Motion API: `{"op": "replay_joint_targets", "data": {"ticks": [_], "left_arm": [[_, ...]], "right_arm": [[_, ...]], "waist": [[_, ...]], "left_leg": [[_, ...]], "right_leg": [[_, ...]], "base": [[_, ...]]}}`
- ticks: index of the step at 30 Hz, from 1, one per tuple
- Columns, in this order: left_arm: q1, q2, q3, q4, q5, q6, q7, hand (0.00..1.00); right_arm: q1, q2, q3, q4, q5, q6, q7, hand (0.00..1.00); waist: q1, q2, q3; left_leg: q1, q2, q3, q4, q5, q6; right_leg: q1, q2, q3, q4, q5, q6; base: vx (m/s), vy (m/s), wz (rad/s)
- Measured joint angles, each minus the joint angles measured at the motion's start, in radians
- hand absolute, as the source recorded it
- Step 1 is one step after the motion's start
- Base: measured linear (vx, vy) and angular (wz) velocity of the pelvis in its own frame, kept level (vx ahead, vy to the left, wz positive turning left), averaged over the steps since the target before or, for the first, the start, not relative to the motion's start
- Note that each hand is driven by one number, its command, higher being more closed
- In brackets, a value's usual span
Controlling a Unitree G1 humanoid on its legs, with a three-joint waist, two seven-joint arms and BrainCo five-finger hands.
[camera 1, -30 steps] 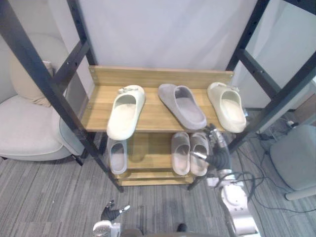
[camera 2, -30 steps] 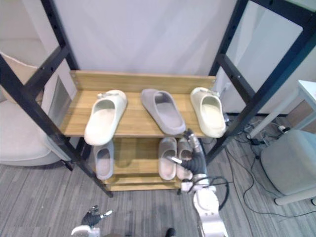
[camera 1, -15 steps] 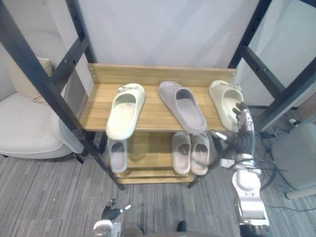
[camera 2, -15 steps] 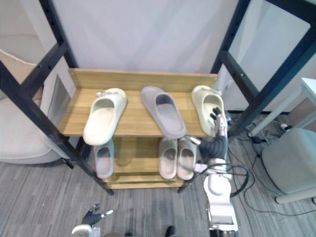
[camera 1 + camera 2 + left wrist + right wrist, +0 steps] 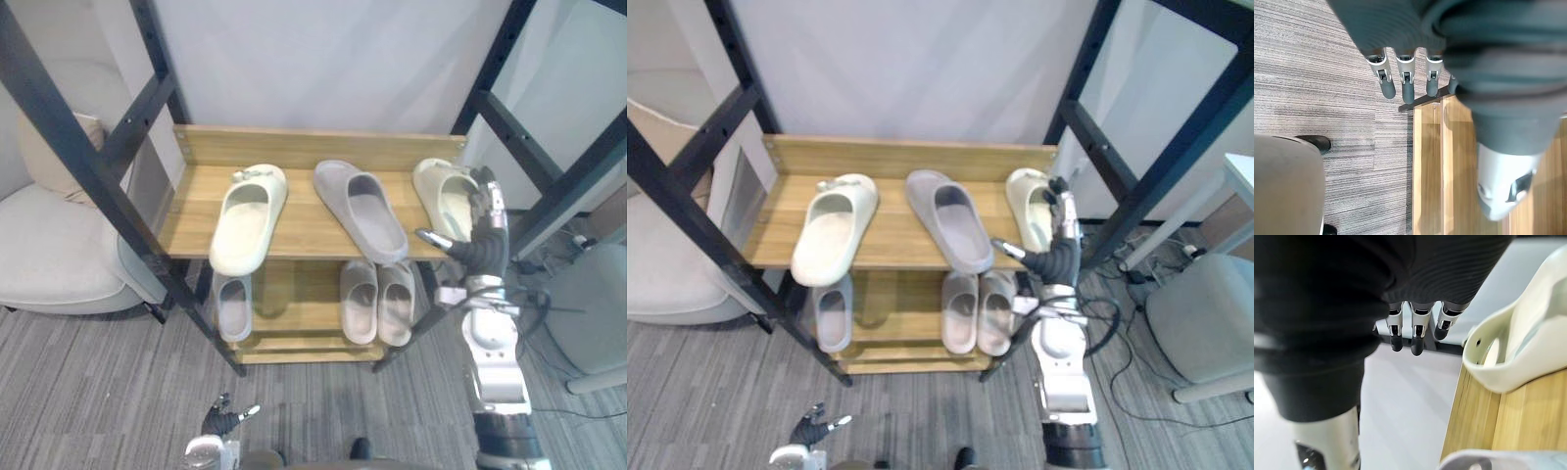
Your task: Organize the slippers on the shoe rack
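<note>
While the right hand (image 5: 480,251) hangs open-fingered beside it, the cream slipper (image 5: 443,201) lies sole-down — smooth, chunky.

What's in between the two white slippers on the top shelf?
A grey slipper lies between the left cream slipper and the right cream slipper, on the wooden top shelf, apart from both. The left eye view shows it.

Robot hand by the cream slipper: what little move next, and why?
Probably reach forward and close on the right-end cream rubber slipper on the wooden top shelf; the right robot hand hovers open right by it, holding nothing.
</note>
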Motion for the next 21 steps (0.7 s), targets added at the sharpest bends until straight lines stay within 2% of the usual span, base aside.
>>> {"op": "replay_joint_targets", "data": {"ticks": [5, 11, 21], "left_arm": [[-0.001, 0.001, 0.000, -0.007, -0.002, -0.001, -0.002, 0.00], [-0.003, 0.000, 0.000, -0.027, -0.012, -0.003, -0.004, 0.00], [-0.007, 0.011, 0.004, -0.046, -0.020, -0.009, -0.016, 0.00]], "right_arm": [[-0.068, -0.038, 0.031, 0.087, 0.004, 0.017, 0.003, 0.00], [-0.202, -0.079, 0.040, 0.229, 0.004, 0.030, 0.001, 0.00], [-0.337, -0.082, 0.077, 0.323, 0.000, 0.052, 0.000, 0.00]], "waist": [[0.008, -0.007, 0.004], [0.032, -0.019, 0.011], [0.045, -0.047, 0.034]], "left_leg": [[-0.015, -0.005, -0.014, 0.002, 0.000, 0.000], [-0.024, -0.004, -0.027, 0.001, 0.001, 0.000], [-0.035, -0.005, -0.048, 0.002, 0.002, 0.001]], "right_leg": [[-0.007, 0.000, -0.003, 0.000, 0.000, 0.000], [-0.013, 0.001, -0.009, 0.002, 0.000, 0.000], [-0.015, 0.000, -0.024, 0.003, 0.000, 0.000]], "base": [[0.00, 0.001, 0.08], [0.01, -0.005, 0.06], [-0.01, -0.007, 0.06]]}}
